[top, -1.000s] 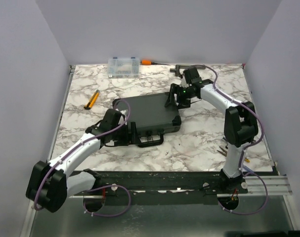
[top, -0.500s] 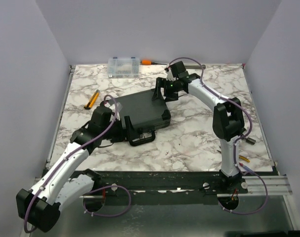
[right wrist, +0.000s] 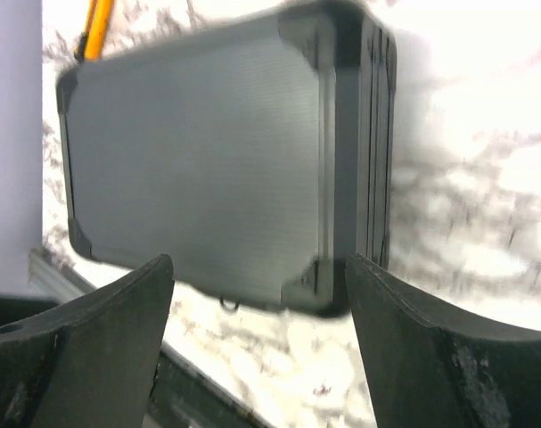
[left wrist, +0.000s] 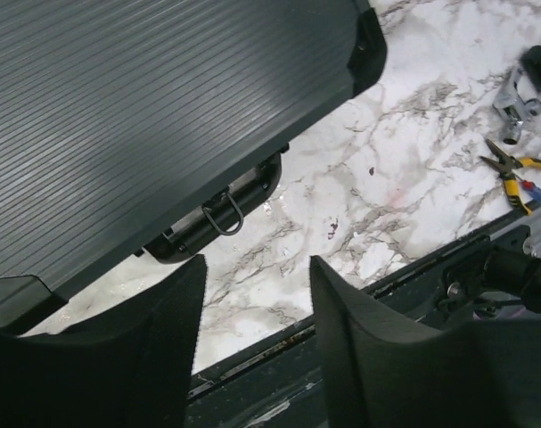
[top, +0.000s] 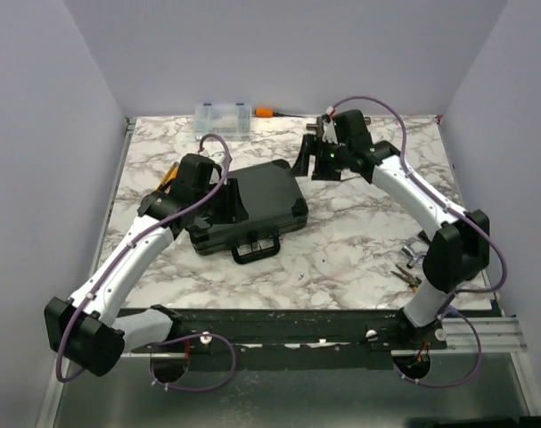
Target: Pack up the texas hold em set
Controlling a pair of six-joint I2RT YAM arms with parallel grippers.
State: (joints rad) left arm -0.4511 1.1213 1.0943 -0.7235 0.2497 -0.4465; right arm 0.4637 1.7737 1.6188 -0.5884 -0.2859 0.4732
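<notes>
While the black case point(top: 261, 196) lies shut and skewed on the marble table point(top: 359, 241), left gripper point(left wrist: 257, 267) spread at its left end, right gripper point(right wrist: 258, 267) wide and empty beyond its far corner, any squaring push should stay low and even.

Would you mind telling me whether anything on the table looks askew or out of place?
The closed black case sits skewed, diagonal to the table edges; pliers lie loose on its near right side.

Case point(left wrist: 163, 116) ribbed matt black; table point(left wrist: 404, 178) glossy marble.
</notes>
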